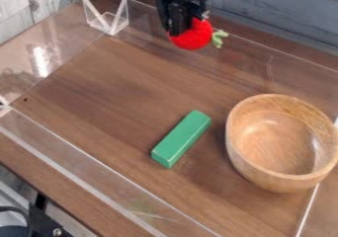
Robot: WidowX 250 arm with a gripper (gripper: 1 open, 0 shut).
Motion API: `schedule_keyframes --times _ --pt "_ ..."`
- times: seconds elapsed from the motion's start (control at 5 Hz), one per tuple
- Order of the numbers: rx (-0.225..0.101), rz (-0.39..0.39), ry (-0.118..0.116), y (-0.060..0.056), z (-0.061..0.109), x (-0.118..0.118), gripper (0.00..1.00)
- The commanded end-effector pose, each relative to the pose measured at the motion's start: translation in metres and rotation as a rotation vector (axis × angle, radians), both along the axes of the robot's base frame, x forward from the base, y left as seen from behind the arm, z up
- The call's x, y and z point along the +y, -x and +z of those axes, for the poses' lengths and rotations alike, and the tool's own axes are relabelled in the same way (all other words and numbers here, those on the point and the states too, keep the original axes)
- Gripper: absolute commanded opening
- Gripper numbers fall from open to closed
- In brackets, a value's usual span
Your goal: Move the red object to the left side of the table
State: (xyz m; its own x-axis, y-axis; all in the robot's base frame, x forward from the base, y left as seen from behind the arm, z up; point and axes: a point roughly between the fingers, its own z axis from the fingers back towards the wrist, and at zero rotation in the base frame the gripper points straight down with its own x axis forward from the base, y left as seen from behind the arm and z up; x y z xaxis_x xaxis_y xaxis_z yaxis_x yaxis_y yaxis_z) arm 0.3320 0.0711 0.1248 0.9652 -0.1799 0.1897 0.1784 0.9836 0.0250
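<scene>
Seen from the single camera, looking down across a dark wood-grain table (119, 103) edged with low clear acrylic walls (53, 162). Near the top centre, a black gripper (183, 28) pointing almost straight down, jaws pinched onto the red object (193, 35), a small round bright red toy fruit with a bit of green (218, 37) poking out at its right side. Held clear of the tabletop, over the far part of the table, just in front of the back wall and a little right of the picture's middle. Upper part of the fruit hidden behind the dark fingers, so the exact contact points hard to make out. Well apart from it, toward the lower middle, a green rectangular block (181, 138) lying flat and set diagonally on the wood. Just right of the block, without touching it, a round wooden bowl (282, 140) sitting upright near the right edge, nothing visible inside. At the far left corner, a small clear V-shaped acrylic piece (105, 17) standing by the wall.
</scene>
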Motion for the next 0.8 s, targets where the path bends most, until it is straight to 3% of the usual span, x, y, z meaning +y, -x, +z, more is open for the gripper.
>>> schedule_keyframes --times 0.0,0.6 --pt "-0.098 0.044 -0.022 -0.002 0.034 0.008 0.00" --pt "-0.082 0.169 -0.034 0.018 0.030 0.055 0.00"
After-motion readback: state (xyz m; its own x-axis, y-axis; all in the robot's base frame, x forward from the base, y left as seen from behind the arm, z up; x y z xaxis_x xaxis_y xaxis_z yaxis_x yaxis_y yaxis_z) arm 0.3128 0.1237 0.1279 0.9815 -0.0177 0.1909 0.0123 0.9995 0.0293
